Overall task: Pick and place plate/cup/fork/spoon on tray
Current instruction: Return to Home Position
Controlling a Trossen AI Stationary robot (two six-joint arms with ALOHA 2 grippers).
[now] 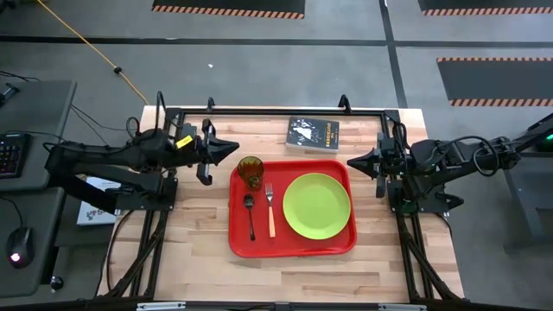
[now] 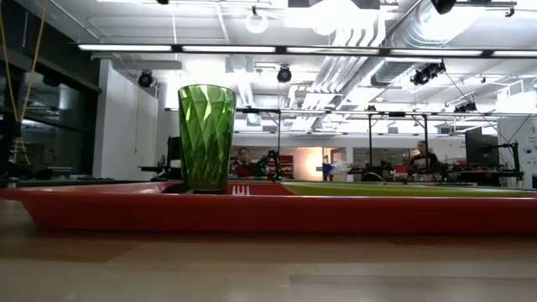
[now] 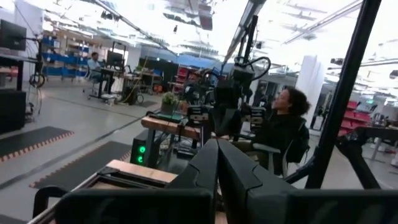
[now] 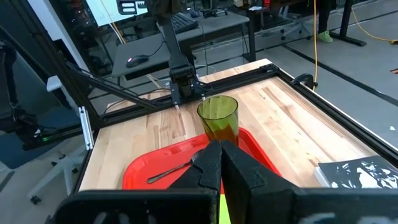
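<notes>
The dark six-joint left arm (image 1: pixel 104 157) is raised at 9 o'clock in the high view. Its forearm is level and its black two-finger left gripper (image 1: pixel 233 149) points toward 3 o'clock. Its fingers (image 3: pixel 202 168) press together into a single point and hold nothing. The dark right arm (image 1: pixel 458 157) mirrors it at 3 o'clock, with the right gripper (image 1: pixel 351 161) pointing toward 9 o'clock. Its fingers (image 4: pixel 208 168) are likewise closed tip to tip and empty. The two gripper tips face each other, well apart.
</notes>
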